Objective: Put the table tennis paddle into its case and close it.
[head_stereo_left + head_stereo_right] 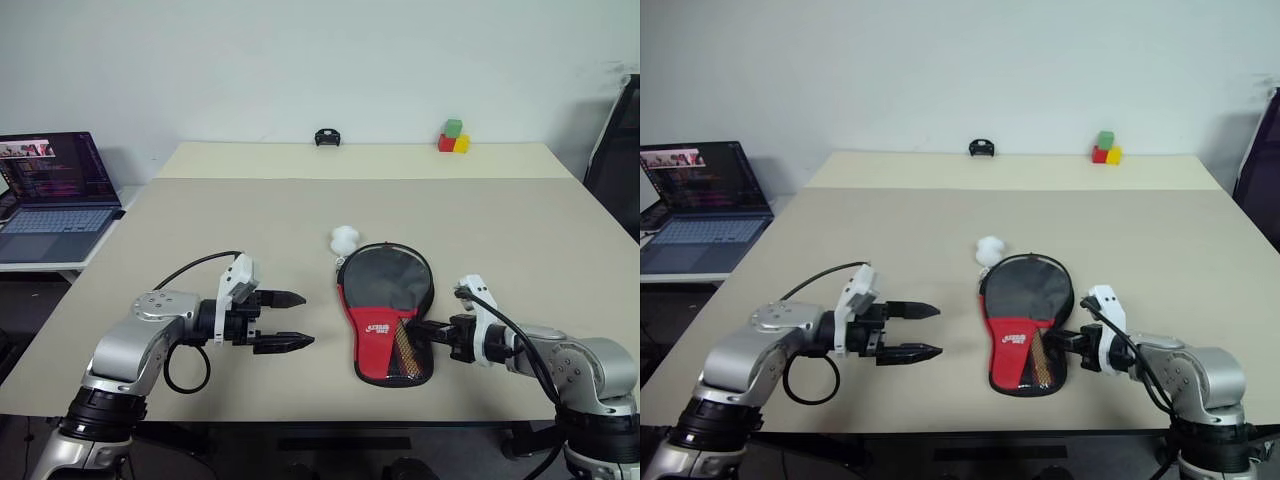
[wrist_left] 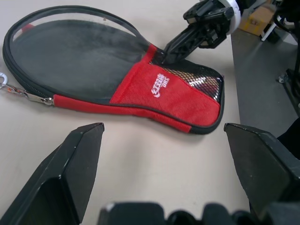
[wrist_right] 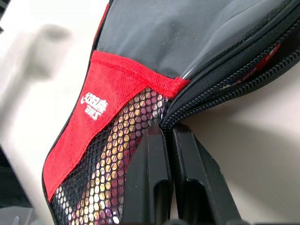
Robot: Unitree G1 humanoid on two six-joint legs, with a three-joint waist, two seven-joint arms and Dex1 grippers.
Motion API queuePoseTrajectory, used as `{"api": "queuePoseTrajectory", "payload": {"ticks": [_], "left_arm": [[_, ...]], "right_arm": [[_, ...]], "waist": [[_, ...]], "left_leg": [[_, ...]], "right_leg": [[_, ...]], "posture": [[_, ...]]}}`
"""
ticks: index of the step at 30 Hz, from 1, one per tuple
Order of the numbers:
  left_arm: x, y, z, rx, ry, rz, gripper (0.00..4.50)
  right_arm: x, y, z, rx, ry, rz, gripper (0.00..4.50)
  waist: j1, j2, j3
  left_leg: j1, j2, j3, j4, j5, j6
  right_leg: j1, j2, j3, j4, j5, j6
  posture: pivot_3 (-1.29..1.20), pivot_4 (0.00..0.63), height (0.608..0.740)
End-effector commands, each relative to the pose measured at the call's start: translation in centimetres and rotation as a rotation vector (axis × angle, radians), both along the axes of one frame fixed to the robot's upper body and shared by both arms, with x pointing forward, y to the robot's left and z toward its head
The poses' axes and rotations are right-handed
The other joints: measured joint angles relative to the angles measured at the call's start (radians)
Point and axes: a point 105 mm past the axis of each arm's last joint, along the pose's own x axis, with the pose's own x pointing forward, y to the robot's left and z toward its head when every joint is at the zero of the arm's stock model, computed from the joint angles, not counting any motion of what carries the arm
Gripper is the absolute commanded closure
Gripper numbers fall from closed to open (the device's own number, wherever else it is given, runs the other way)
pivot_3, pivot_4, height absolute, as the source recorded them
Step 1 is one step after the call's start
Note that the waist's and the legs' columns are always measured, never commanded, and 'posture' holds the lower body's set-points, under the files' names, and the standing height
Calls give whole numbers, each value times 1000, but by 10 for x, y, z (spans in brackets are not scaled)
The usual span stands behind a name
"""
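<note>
The case (image 1: 385, 300), black with a red lower part and mesh pocket, lies flat on the table in front of me, handle end toward me. The table tennis paddle sits inside it, and its wooden handle (image 1: 403, 350) shows through the mesh. The zipper gapes open along the case's right edge (image 3: 243, 70). My right gripper (image 1: 415, 327) is shut, its tips against that edge where the zipper halves meet (image 3: 168, 133). I cannot tell whether it pinches anything. My left gripper (image 1: 308, 320) stands open a hand's width left of the case, pointing at it, holding nothing.
A white fluffy ball (image 1: 344, 238) rests against the case's far end. An open laptop (image 1: 55, 190) sits on a side desk at the left. Coloured blocks (image 1: 453, 137) and a small black object (image 1: 327, 137) are at the table's far edge.
</note>
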Motion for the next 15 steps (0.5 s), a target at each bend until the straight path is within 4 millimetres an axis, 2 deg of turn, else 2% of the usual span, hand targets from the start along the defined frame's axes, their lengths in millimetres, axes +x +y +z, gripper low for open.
{"api": "queuePoseTrajectory", "payload": {"ticks": [1,15], "left_arm": [[-2,-4,9,-4,-37,-24,0],[0,-4,8,6,-42,-39,0]], "right_arm": [[-7,8,9,35,-25,10,4489],[-34,4,-3,36,48,-12,4489]], "waist": [[0,0,0],[1,0,0]], "left_leg": [[0,0,0,0,0,0],[0,0,-2,-1,0,0]], "right_leg": [[0,0,0,0,0,0],[2,0,-2,-4,0,0]], "posture": [[0,150,740],[0,150,740]]}}
